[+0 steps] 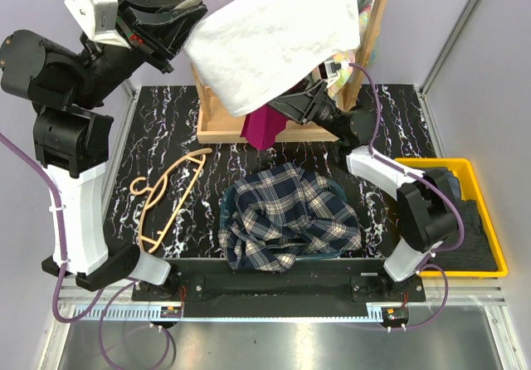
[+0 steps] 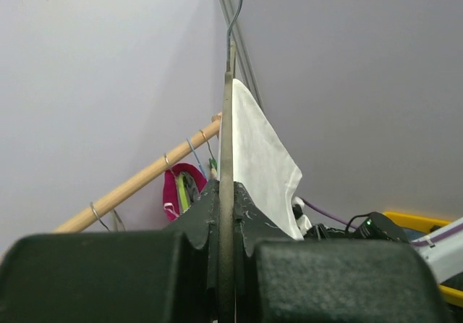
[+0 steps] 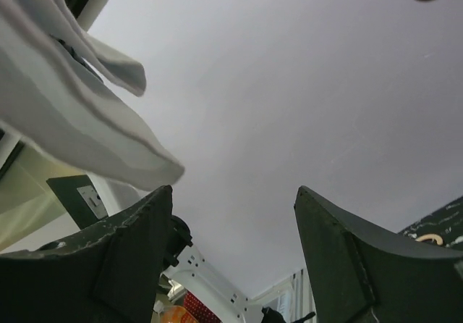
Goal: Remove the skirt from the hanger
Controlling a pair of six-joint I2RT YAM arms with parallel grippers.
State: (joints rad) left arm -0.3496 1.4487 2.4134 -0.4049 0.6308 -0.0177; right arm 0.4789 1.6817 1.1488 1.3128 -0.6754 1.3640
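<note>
Left gripper [image 2: 226,200] clamps hanger [image 2: 227,120], right gripper [image 3: 231,196] gapes empty; skirt [image 1: 274,42] looks light, floppy, so pinch its five-o'clock hem.

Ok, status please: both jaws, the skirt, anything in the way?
Left gripper jaws shut on hanger. Right gripper jaws open, empty, just below white skirt. Skirt hangs on hanger, not yet off. Nothing blocking seen.
</note>
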